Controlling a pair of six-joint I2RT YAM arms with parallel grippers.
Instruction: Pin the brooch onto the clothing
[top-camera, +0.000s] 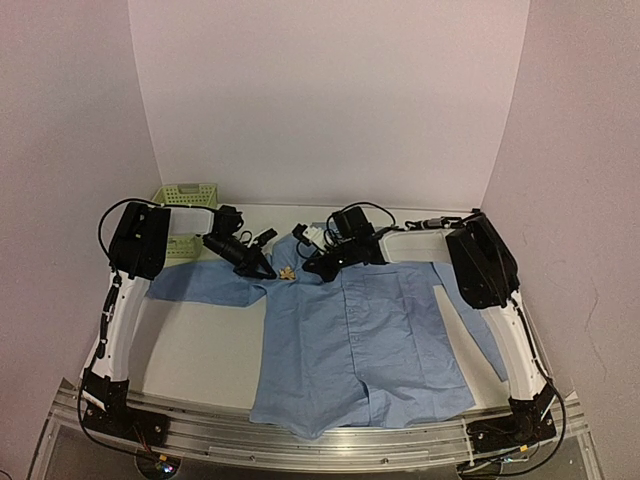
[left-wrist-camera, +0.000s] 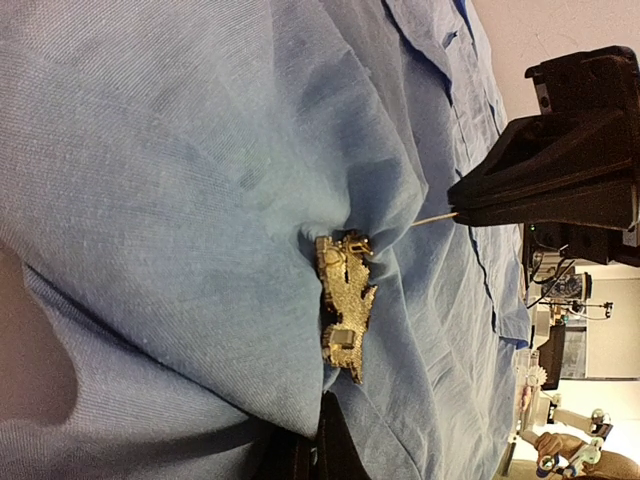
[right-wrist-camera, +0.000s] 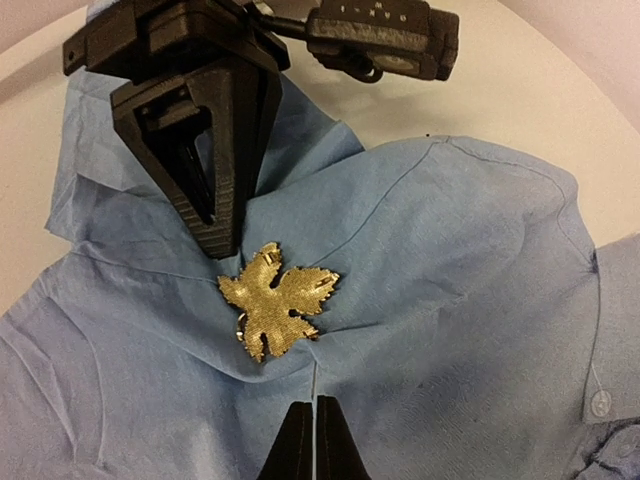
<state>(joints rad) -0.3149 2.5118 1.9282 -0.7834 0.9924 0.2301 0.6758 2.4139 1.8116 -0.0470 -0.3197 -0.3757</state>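
Though lettering (right-wrist-camera: 380, 12) on left hand (right-wrist-camera: 222, 246) is illegible, brooch (right-wrist-camera: 275, 312) lies on clothing (right-wrist-camera: 450, 280).

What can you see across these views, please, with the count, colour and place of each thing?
brooch: one, gold, leaf-shaped, on the shirt near its collar.
shirt: one, light blue, spread on the table.
basket: one, pale green, far left of the table.
table: one, white, under everything.
left gripper: one, black, shut, tips at the cloth beside the brooch.
right gripper: one, black, shut on the brooch's pin.
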